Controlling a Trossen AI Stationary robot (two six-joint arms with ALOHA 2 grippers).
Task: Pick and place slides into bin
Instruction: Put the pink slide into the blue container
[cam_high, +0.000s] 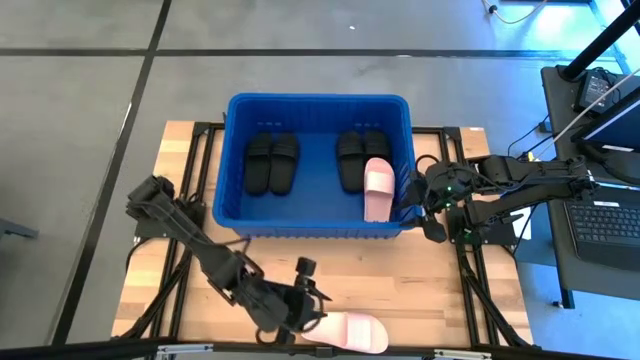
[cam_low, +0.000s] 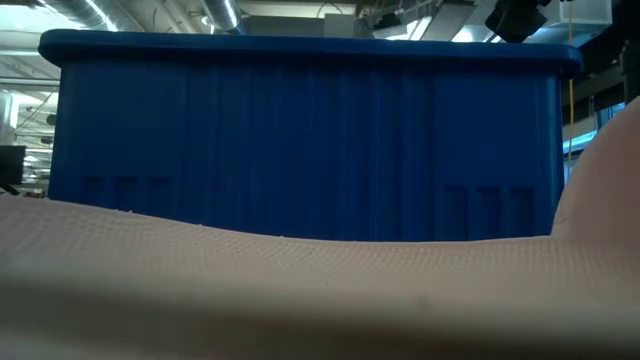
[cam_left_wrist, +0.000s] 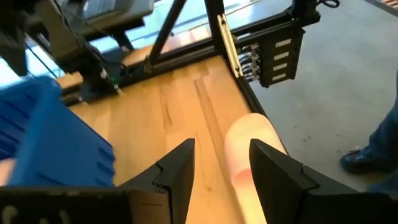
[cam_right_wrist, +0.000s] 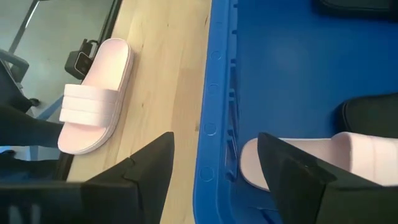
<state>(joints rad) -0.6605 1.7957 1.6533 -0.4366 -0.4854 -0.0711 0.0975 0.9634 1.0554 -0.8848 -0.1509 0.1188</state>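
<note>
Low view mostly getting blocked by a pale slide (cam_low: 300, 300) up close, bin (cam_low: 310, 140) filling the rest. Left gripper (cam_left_wrist: 217, 180) hovering spread, pink slide (cam_left_wrist: 249, 155) lying between and just ahead of the jaws. Right gripper (cam_right_wrist: 214, 168) hanging spread astride the bin rim (cam_right_wrist: 214, 93), second pink slide (cam_right_wrist: 311, 155) sitting inside under one finger.

One blue bin (cam_high: 318, 110) is sitting on the wooden surface (cam_high: 400, 275). Six slides are showing in all. Four black slides are lying inside the bin as two pairs, one pair (cam_high: 272, 162) toward its left side and one pair (cam_high: 356, 157) toward its right. Two pale pink slides are showing: one (cam_high: 379, 187) inside the bin beside the right pair, one (cam_high: 352, 331) lying outside the bin.
</note>
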